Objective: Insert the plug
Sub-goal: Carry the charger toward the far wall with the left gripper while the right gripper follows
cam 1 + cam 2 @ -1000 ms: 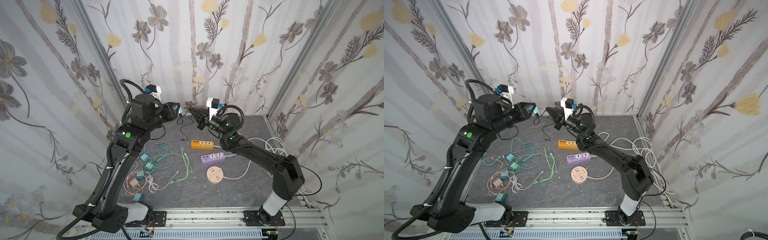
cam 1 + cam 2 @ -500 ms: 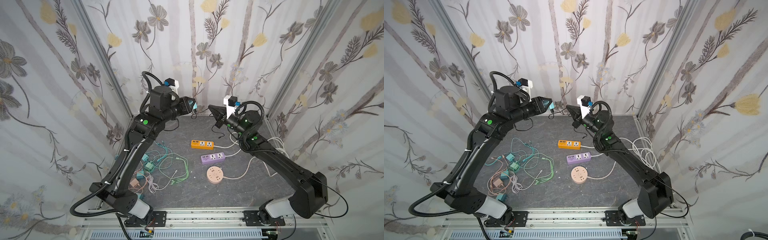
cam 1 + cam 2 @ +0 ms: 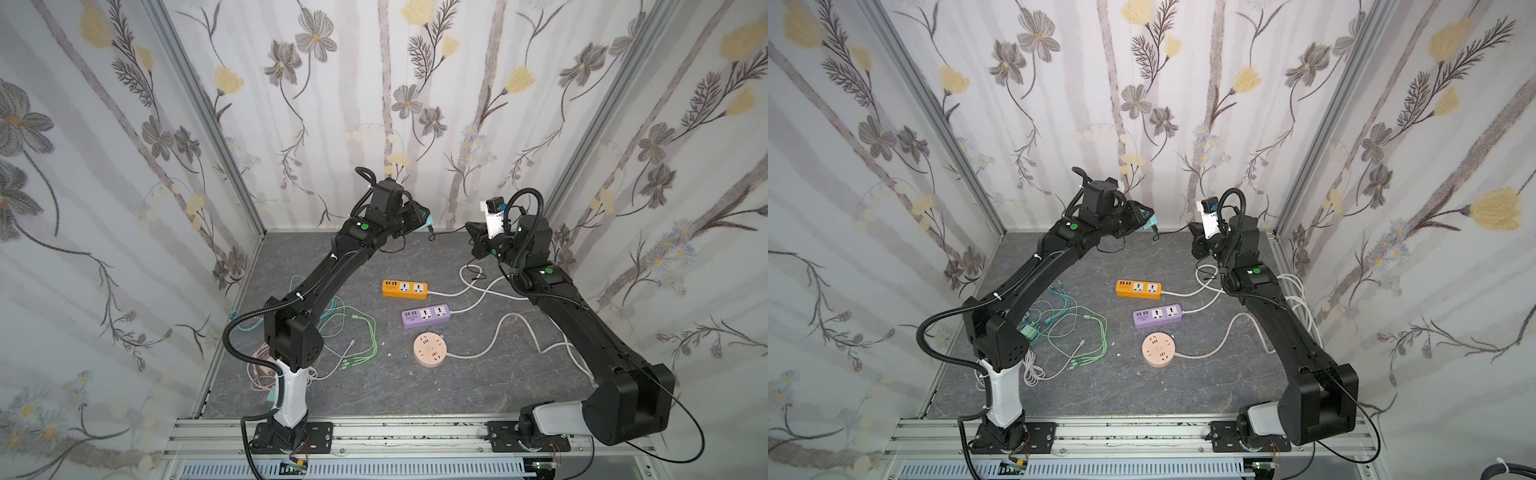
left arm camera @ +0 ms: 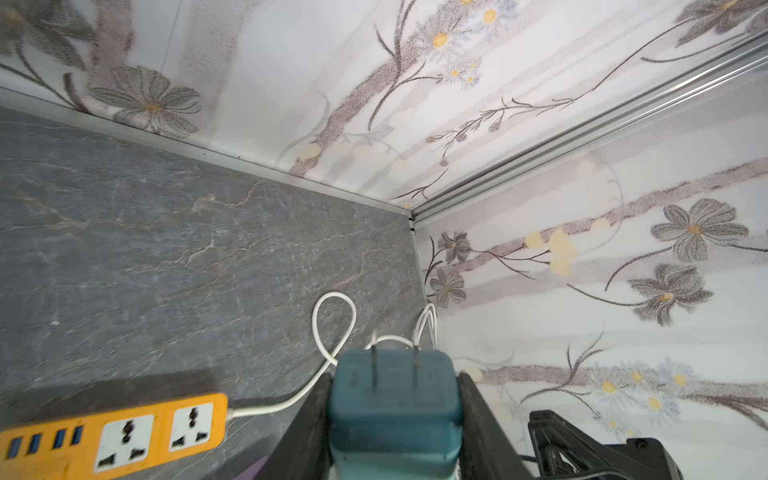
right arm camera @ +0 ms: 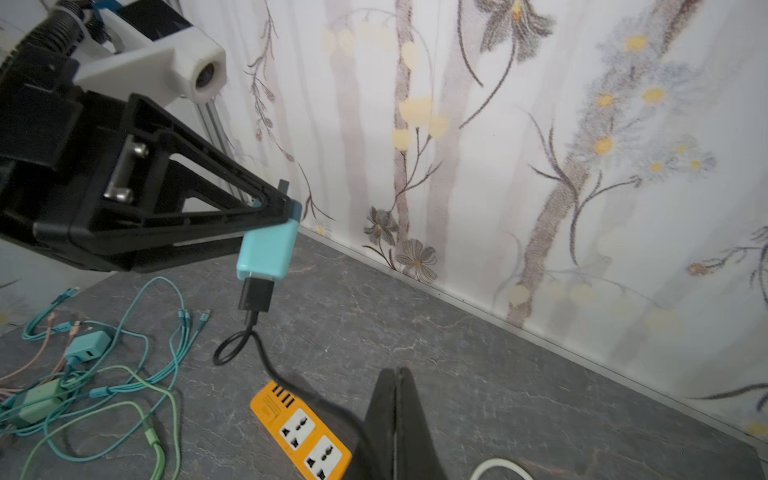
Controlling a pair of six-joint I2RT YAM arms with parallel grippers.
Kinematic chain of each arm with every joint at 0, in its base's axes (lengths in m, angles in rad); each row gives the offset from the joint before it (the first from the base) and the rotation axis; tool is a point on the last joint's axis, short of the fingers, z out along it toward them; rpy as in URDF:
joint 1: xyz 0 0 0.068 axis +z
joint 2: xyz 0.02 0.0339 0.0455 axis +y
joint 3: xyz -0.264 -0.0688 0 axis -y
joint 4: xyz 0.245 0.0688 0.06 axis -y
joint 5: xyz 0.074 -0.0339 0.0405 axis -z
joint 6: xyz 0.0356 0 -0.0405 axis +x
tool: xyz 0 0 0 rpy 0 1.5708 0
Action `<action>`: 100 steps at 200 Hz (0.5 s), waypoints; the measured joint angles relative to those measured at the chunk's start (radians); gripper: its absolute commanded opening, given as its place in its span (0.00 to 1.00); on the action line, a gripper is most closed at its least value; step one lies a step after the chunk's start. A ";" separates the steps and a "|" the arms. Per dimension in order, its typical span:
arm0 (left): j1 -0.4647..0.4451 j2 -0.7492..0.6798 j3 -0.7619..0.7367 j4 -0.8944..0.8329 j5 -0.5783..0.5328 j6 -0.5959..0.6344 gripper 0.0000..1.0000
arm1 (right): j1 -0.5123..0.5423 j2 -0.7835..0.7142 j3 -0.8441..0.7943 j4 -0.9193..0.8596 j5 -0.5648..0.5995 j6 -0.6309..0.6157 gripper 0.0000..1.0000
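Note:
The plug [image 4: 395, 399] is a teal two-pronged adapter, and my left gripper [image 4: 395, 376] is shut on its sides. In both top views it hangs in the air near the back wall [image 3: 427, 222] [image 3: 1150, 219]. A black cable [image 5: 266, 357] is plugged into its underside and runs across to my right gripper [image 5: 397, 372], which is shut on it. The right gripper [image 3: 471, 230] is to the right of the plug, at about the same height. The orange power strip [image 3: 404, 289] lies on the floor below and in front of the left gripper, sockets facing up.
A purple power strip [image 3: 426, 316] and a round pink socket [image 3: 430, 351] lie in front of the orange one. White cords [image 3: 490, 286] trail to the right. Green, teal and pink cables [image 3: 353, 332] lie tangled on the left. The back wall is close behind both grippers.
Both grippers have swung to the right along the back wall. The left one carried the plug with it. The gap between them has widened and the black cable now spans it.

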 measured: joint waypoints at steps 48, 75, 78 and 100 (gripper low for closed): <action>-0.010 0.224 0.174 0.103 0.024 -0.132 0.00 | -0.103 0.147 0.123 -0.149 -0.023 -0.047 0.00; -0.009 0.295 0.207 0.141 0.024 -0.190 0.00 | -0.131 0.210 0.124 -0.199 -0.026 -0.042 0.00; -0.009 0.302 0.208 0.147 0.024 -0.198 0.00 | -0.134 0.217 0.124 -0.200 -0.026 -0.042 0.00; -0.011 0.374 0.222 0.187 0.023 -0.245 0.00 | -0.146 0.261 0.124 -0.226 -0.032 -0.010 0.12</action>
